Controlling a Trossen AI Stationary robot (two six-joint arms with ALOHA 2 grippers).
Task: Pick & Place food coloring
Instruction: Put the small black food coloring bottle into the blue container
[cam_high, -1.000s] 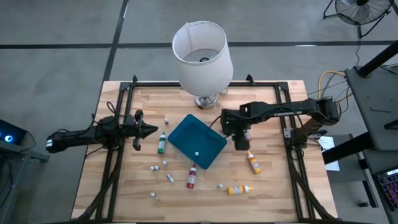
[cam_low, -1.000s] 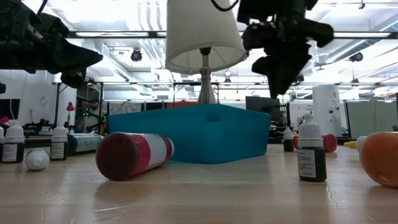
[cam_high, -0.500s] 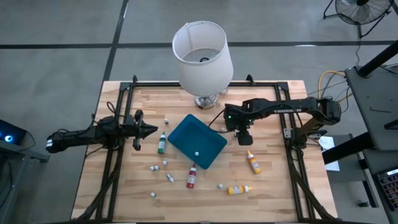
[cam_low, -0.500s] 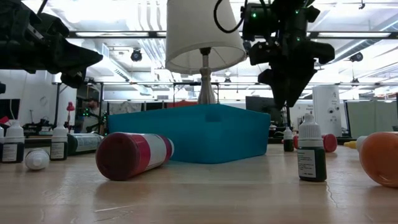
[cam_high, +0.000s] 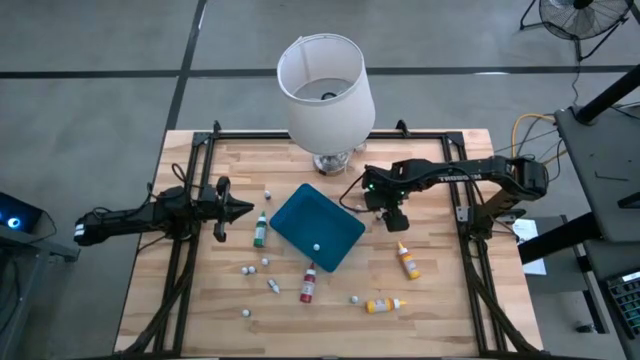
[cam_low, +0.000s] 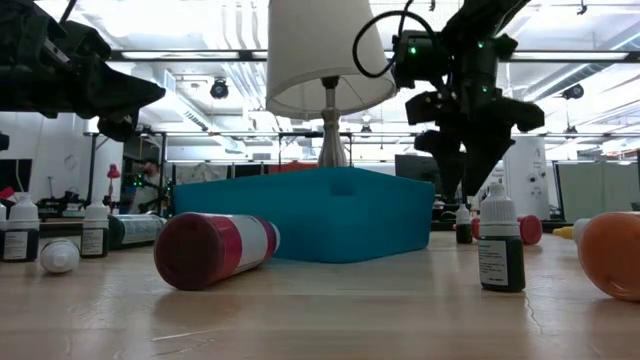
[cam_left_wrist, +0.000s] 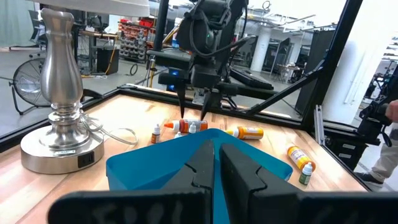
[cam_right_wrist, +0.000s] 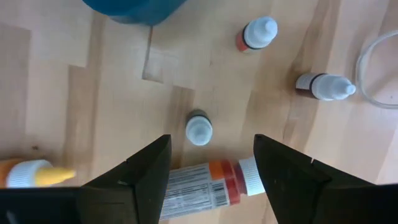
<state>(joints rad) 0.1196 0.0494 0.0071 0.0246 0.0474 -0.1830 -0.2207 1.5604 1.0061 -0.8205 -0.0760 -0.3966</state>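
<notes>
Orange-labelled food coloring bottle lies on the wood right of the teal tray; the right gripper has just spread its fingers above the small white-capped bottle standing beside it, coming down. The left gripper waits clenched, far left.

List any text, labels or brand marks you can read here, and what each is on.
None can be read.
Orange bottle: printed white label, too blurred.
Red bottle: pale label band, no legible print.
Green bottle: label too small.
Right arm: pale lettering, too small.
</notes>
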